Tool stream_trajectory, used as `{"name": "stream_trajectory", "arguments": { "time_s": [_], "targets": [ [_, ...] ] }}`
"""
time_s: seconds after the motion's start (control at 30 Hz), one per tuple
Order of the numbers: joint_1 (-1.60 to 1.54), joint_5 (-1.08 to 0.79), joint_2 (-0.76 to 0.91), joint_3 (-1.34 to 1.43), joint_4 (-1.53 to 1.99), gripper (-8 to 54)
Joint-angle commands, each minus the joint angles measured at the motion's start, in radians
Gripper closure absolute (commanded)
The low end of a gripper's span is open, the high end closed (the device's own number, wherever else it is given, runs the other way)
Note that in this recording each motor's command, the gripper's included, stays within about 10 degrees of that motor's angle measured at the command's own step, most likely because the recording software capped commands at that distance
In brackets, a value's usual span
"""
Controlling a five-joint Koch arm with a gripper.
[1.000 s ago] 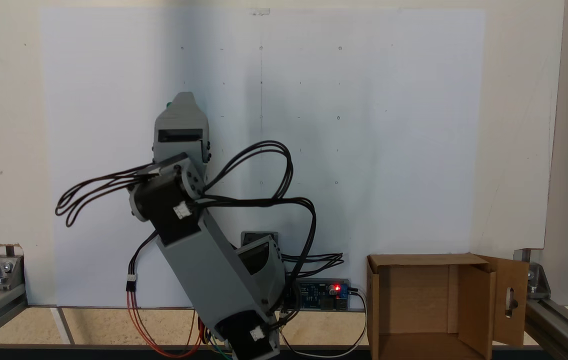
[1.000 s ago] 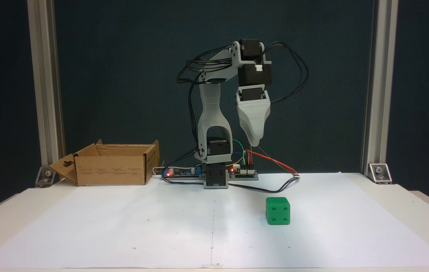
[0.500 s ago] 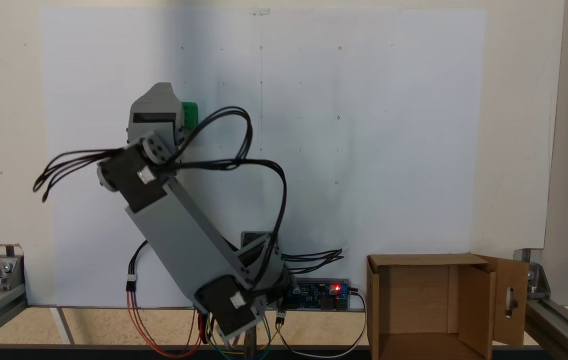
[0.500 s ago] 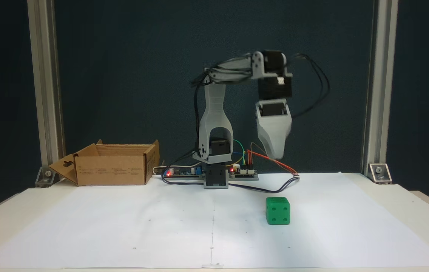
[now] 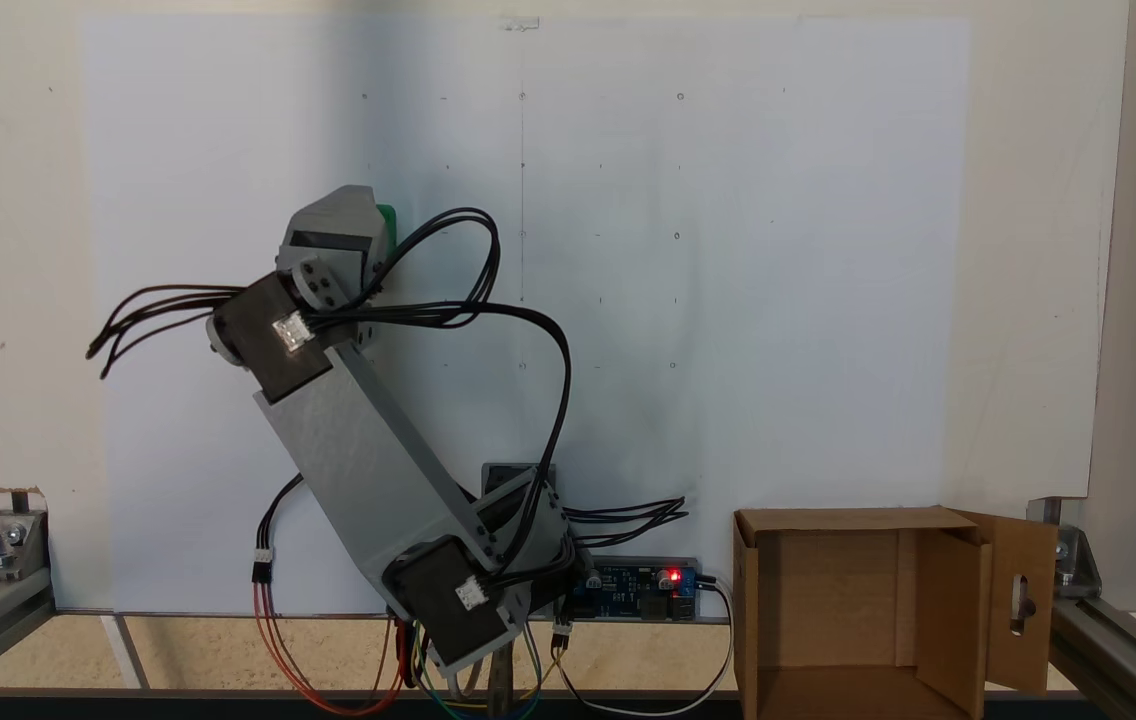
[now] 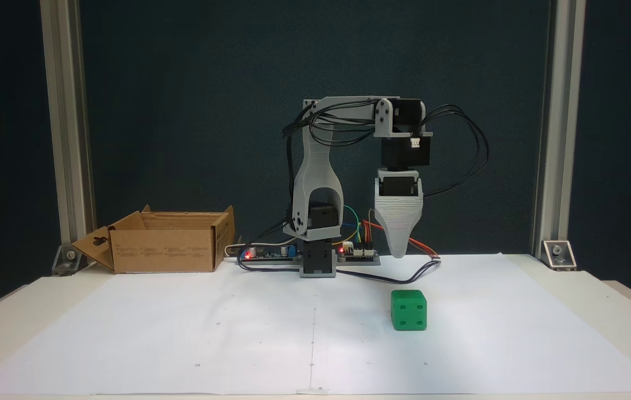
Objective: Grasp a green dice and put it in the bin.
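Observation:
The green dice (image 6: 408, 310) rests on the white paper, right of centre in a fixed view. In the other fixed view only a green sliver of the dice (image 5: 387, 216) peeks out beside the grey gripper head. My gripper (image 6: 399, 254) points straight down, its tip hanging a little above the dice and slightly left of it, touching nothing. From above, the gripper (image 5: 336, 218) covers most of the dice. Only one tapered tip shows, so how the jaws stand is unclear. The bin (image 6: 165, 247), a brown cardboard box with open flaps, stands far left; the bin (image 5: 938, 590) sits at the bottom right from above.
The arm's base (image 6: 316, 261) and a circuit board (image 6: 263, 253) with a red light sit behind the paper, with loose cables (image 6: 415, 269) trailing toward the dice. Aluminium frame posts (image 6: 554, 139) stand at both sides. The white paper (image 6: 238, 333) covers the tabletop.
The arm has swung toward the dice's side and stretched out, and the gripper has come down a little. The dice and bin have not moved.

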Motion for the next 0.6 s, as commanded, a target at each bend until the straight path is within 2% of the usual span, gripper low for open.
{"name": "stream_trajectory", "arguments": {
  "time_s": [0.0,0.57],
  "targets": [
    [0.0,0.08,0.002,-0.017,-0.031,2.0],
    [-0.054,0.095,-0.126,-0.014,-0.114,2.0]
  ]
}}
